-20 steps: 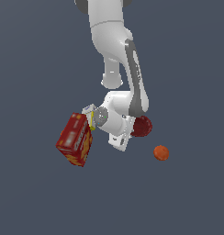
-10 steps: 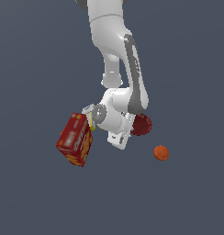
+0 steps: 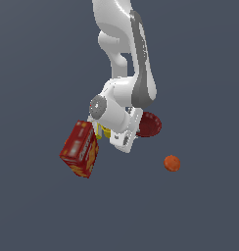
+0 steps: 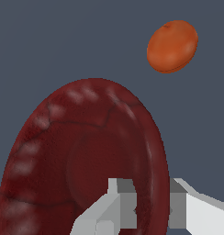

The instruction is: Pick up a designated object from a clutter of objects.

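With one finger inside the dark red bowl [image 4: 81, 160] and one outside, the gripper [image 4: 153, 209] straddles its ribbed rim, seemingly pinching it, beside the orange ball [image 4: 172, 45].

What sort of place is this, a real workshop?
Probably not: it looks like a computer simulation. A flat, featureless grey floor, a smooth white arm and a blocky-edged dark red bowl suggest rendering.

White arm [image 3: 131, 63] bent downward, hand [image 4: 153, 206] low, fingers [image 4: 118, 204] slightly parted
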{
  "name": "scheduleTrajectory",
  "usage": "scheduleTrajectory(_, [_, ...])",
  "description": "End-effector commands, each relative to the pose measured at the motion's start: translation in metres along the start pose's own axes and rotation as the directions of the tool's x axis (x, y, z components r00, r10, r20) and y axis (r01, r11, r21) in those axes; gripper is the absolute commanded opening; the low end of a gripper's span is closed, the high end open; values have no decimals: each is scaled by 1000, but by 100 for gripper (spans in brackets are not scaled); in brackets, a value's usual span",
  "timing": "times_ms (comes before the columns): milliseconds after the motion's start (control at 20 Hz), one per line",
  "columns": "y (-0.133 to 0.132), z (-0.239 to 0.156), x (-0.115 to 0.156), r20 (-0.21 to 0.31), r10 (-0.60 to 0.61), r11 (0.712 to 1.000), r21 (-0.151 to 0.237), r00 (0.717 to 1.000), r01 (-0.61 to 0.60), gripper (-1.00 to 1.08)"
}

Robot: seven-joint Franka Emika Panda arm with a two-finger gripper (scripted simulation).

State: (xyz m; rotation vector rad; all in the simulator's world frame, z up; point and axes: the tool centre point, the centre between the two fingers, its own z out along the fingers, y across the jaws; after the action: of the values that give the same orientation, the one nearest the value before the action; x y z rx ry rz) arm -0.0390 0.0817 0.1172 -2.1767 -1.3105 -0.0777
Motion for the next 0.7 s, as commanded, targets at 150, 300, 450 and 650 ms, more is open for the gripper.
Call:
scheduleTrajectory(150, [-21, -50, 4, 0, -1, 1000, -1, 1000, 1, -100])
scheduleTrajectory(300, [-33, -79, 7, 0, -1, 1000, -1, 1000, 1, -100])
scheduleTrajectory(450, [-44, -106, 9, 0, -1, 1000, -1, 1000, 1, -100])
scheduleTrajectory(650, [-59, -142, 12, 0, -2, 1000, -1, 1000, 2, -100])
